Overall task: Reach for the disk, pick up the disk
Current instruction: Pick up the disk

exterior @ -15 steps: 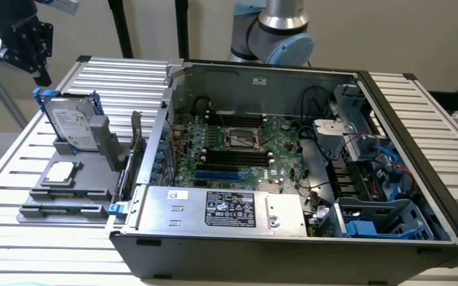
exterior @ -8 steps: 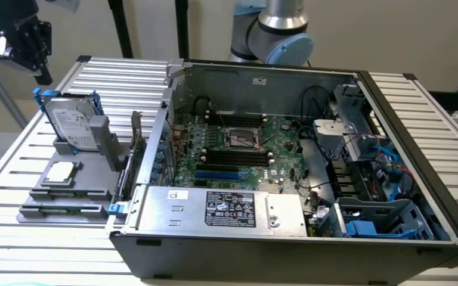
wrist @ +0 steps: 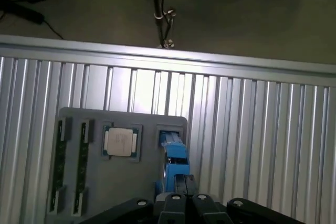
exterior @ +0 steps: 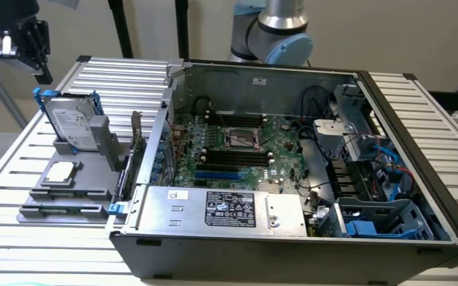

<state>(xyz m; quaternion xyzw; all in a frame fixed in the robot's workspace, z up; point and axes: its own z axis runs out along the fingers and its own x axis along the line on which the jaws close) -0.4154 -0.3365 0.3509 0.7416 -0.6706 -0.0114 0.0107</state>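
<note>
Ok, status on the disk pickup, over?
Gripper just above disk, not touching. Disk upright in grey holder. Nothing between them.

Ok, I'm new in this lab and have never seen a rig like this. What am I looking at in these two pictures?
This is a robot arm working next to an open computer case on a slatted metal table. One picture comes from a camera standing off the arm. The other comes from a camera on the arm's wrist, looking down past its black gripper. In the exterior view the gripper hangs at the exterior view's left, above a grey tray. The tray holds a hard drive standing upright in a blue carrier, a processor chip lying flat, and two memory sticks. The hard drive sits in its slot, not yet picked up, and the gripper is clear of it.
</note>
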